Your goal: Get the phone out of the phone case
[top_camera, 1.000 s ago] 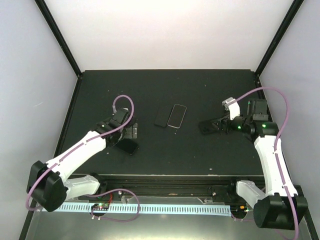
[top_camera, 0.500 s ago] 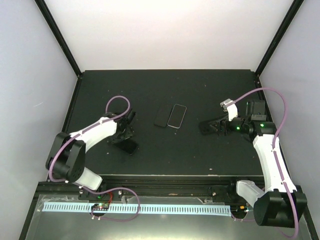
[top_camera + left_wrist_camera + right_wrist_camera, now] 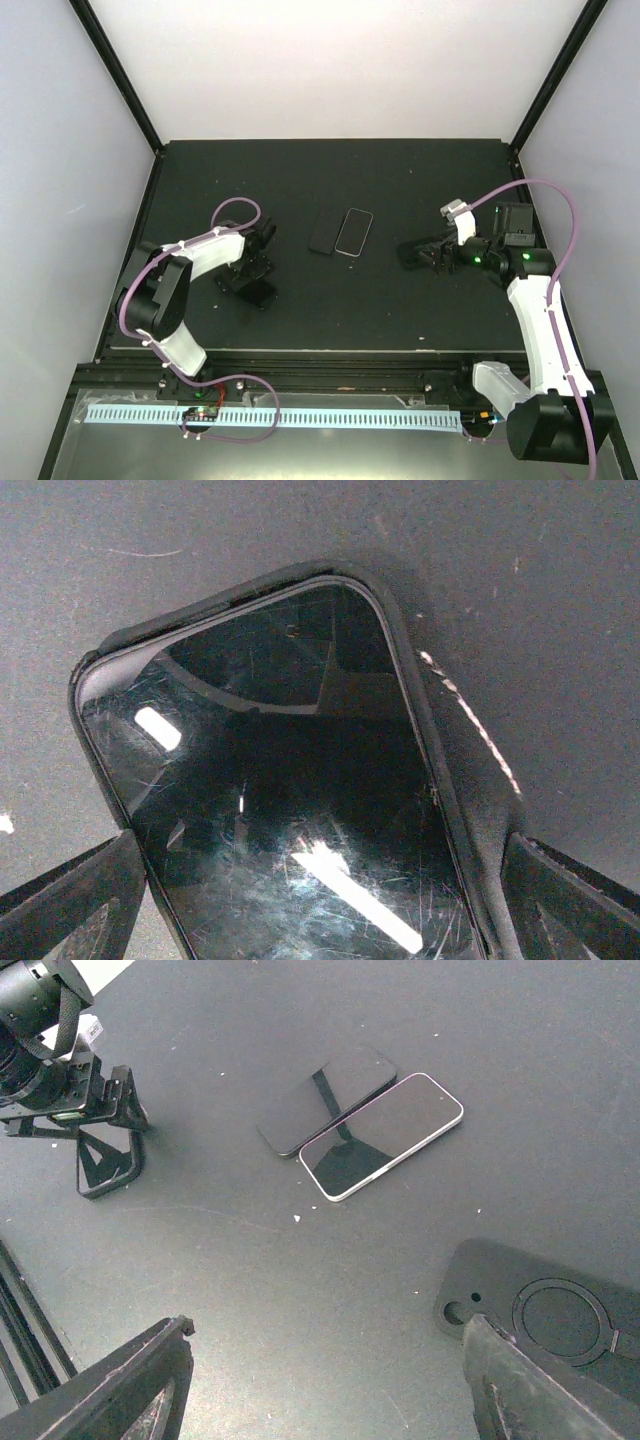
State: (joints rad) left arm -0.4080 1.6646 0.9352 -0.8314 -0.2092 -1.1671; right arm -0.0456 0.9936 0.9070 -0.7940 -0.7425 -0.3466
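The cased phone is lying face up toward the desk's front-left corner, directly under the left hand, whose wide-open fingers are straddling its width. The right hand, open and empty, is hovering well apart near the right edge.

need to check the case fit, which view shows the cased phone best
Left wrist: the cased phone fills the frame, case rim around the screen, left gripper open astride it. Top external shows a small dark shape by that gripper. Right wrist hardly shows it.
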